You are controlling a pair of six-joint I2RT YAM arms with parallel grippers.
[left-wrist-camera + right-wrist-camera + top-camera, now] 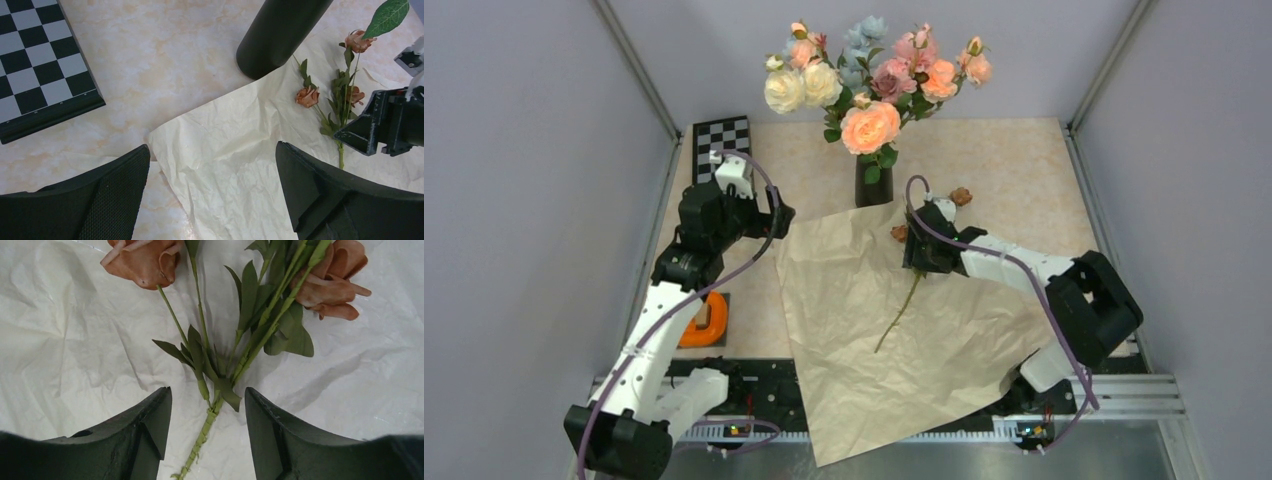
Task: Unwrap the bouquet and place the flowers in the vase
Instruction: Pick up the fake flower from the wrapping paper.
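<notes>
On the marbled table (1024,170) the crinkled kraft paper (874,350) lies spread flat from the centre down to 6 o'clock. At 12 o'clock the black vase (873,188) stands at the sheet's far edge, holding the cream, pink and pale-blue flowers (870,126). The left gripper (212,155) hovers toward 10 o'clock over the paper's corner, spread wide and empty, while the right gripper (207,400), just off centre toward 3 o'clock, has its jaws parted either side of the stem of the sprig of small brownish roses (220,385) lying on the paper, not clamping it.
</notes>
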